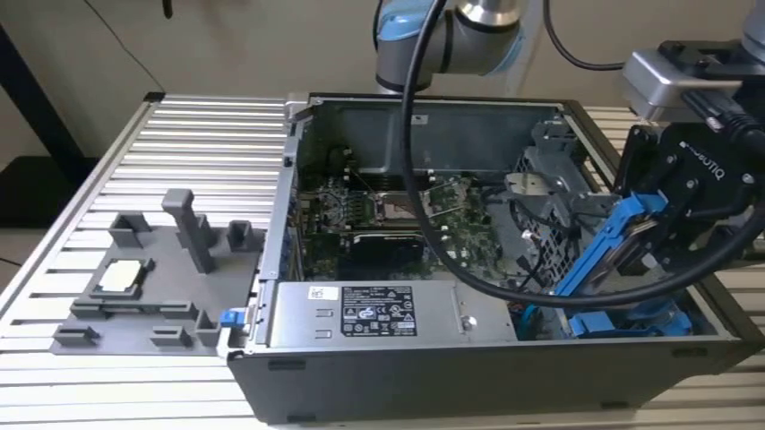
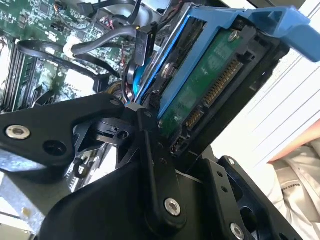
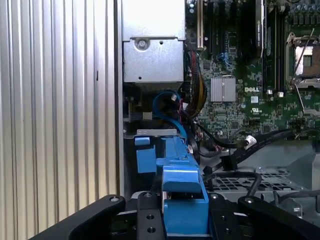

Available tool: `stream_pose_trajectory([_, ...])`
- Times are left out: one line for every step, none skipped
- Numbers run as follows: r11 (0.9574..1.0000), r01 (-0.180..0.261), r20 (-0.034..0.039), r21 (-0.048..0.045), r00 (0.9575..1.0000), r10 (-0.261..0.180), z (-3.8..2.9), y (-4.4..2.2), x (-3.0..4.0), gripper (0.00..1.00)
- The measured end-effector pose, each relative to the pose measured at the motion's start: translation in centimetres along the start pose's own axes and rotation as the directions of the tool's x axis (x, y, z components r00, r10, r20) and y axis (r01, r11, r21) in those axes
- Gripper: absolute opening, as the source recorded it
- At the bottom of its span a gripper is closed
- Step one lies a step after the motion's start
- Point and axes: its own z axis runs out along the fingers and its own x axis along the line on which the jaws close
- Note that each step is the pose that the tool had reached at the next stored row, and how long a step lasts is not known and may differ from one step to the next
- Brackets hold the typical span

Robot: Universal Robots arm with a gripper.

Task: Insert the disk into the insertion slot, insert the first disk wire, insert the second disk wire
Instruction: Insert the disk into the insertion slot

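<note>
The disk (image 1: 617, 235), in its blue carrier, hangs tilted just above the insertion slot (image 1: 631, 321) at the exterior view's right end of the computer case (image 1: 358, 385). It is clamped between the gripper's (image 1: 640, 246) 2 fingers. Doing this well likely means squaring the carrier to the slot and clearing the black cables (image 3: 227, 162) beside it.

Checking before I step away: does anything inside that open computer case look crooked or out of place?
Yes: the disk, gripped by the claw, stands steeply tilted above the insertion slot at the exterior view's right, not lying flat in it. Nothing looks spilled or broken.
</note>
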Motion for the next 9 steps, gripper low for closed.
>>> stream_pose_trajectory([1.0000, 0.000, 0.0021, 0.0000, 1.0000, 0.000, 0.12, 0.00, -0.01, 0.33])
stream_pose_trajectory([1.0000, 0.000, 0.0047, -0.0001, 1.0000, 0.000, 0.23, -0.01, -0.01, 0.33])
stream_pose_trajectory([1.0000, 0.000, 0.0085, -0.0002, 1.0000, 0.000, 0.37, -0.01, -0.02, 0.33])
stream_pose_trajectory([1.0000, 0.000, 0.0116, -0.0003, 0.9999, 0.000, 0.49, -0.02, -0.02, 0.33])
stream_pose_trajectory([1.0000, 0.001, 0.0143, -0.0003, 0.9999, -0.001, 0.60, -0.02, -0.02, 0.33])
stream_pose_trajectory([1.0000, 0.001, 0.0170, -0.0004, 0.9999, -0.001, 0.71, -0.02, -0.02, 0.33])
stream_pose_trajectory([1.0000, 0.001, 0.0193, -0.0004, 0.9998, -0.001, 0.82, -0.03, -0.02, 0.33])
stream_pose_trajectory([1.0000, 0.001, 0.0199, -0.0004, 0.9998, -0.001, 0.86, -0.03, -0.03, 0.33])
stream_pose_trajectory([1.0000, 0.001, 0.0198, -0.0004, 0.9998, -0.001, 0.86, -0.03, -0.03, 0.33])
